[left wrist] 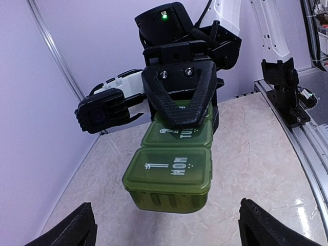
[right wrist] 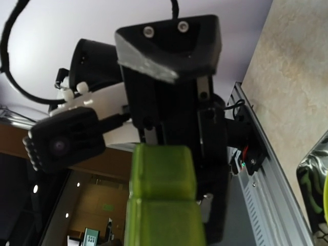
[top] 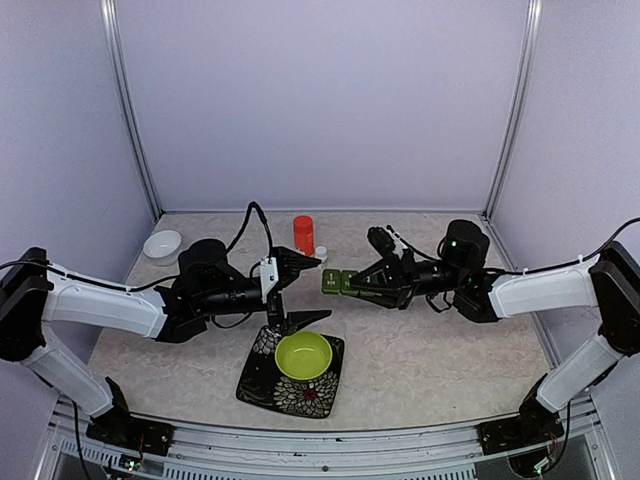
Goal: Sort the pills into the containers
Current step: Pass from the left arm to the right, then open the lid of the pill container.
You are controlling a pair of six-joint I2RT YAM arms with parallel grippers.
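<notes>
Holding the pillbox (left wrist: 169, 197) aloft between the arms, we had the right gripper (top: 356, 284) clamped on it, the left gripper (top: 303, 291) spread wide facing its MON lid (left wrist: 173, 166); next, we judged, that lid needed opening.

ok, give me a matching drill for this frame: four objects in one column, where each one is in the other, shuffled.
Things:
1. pillbox
2. orange bottle
3. lime-green bowl
4. white bowl

Places:
A. on the patterned plate
B. far-left corner of the table
C. clamped in the right gripper
D. standing upright near the table's far edge, about mid-width

Pairs: 1-C, 2-D, 3-A, 4-B
</notes>
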